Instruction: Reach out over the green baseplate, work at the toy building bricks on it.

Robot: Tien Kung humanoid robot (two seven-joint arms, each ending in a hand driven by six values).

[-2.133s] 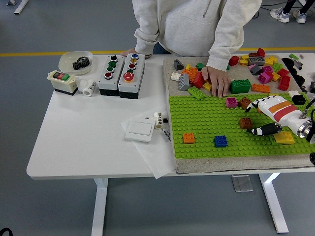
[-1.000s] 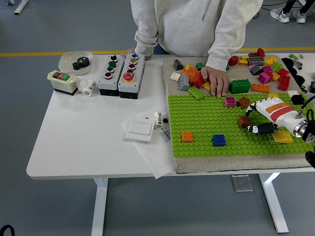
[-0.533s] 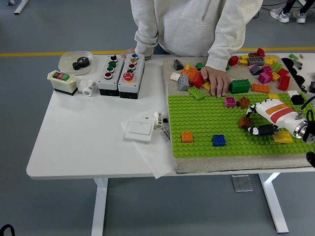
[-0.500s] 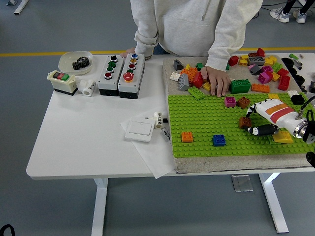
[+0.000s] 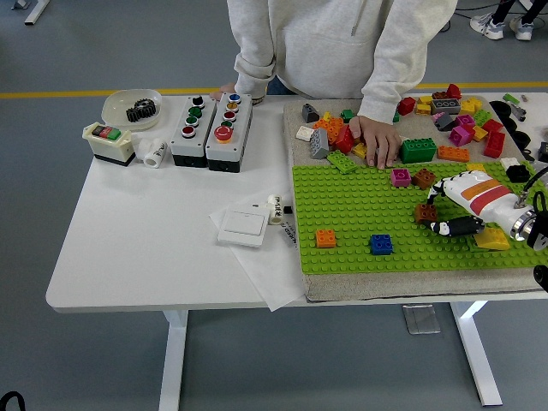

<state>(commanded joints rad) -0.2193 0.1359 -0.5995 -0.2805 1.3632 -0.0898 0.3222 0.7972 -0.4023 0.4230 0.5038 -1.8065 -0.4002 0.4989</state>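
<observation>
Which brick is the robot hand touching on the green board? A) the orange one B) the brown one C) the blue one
B: the right robot hand has its fingertips at the small brown toy brick on the green studded baseplate; the blue brick and orange brick sit apart, nearer the front.

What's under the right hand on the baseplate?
A yellow brick lies partly under the right hand, on the green baseplate. A brown brick sits at its fingers. How far the yellow brick runs under the hand is hidden.
</observation>
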